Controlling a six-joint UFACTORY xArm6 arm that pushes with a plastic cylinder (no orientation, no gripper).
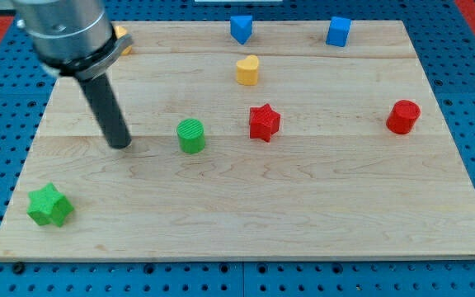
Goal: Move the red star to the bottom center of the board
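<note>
The red star (264, 122) lies near the middle of the wooden board (246, 214), a little above centre. My tip (119, 144) touches the board at the view's left, well to the left of the red star. The green cylinder (191, 135) stands between my tip and the red star, closer to the tip. The rod rises from the tip toward the view's top left.
A yellow heart (247, 70) sits above the red star. Two blue blocks (241, 28) (338, 31) stand at the top edge. A red cylinder (402, 116) is at the right. A green star (49, 205) is at the bottom left. A yellow block (122, 38) is partly hidden behind the arm.
</note>
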